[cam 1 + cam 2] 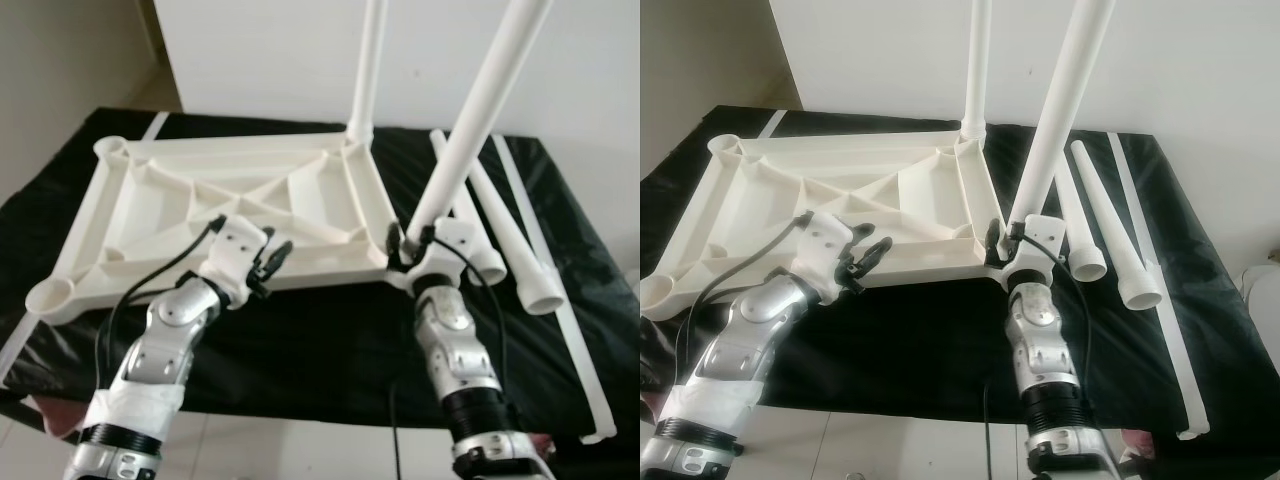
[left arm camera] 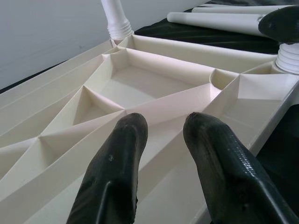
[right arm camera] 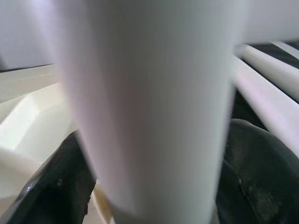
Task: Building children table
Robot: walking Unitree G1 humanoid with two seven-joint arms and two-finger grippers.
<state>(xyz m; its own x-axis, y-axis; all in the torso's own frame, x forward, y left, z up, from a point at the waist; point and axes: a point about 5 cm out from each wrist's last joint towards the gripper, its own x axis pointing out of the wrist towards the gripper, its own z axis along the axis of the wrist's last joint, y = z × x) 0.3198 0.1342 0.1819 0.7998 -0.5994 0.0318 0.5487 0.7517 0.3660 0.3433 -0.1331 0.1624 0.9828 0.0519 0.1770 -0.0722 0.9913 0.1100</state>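
My right gripper (image 1: 405,243) clamped a leg (image 1: 470,120) whose long axis stood upright over the tabletop's (image 1: 150,215) near right corner socket. My left gripper (image 1: 272,262), fingers narrowly apart, rested at the tabletop's near edge.
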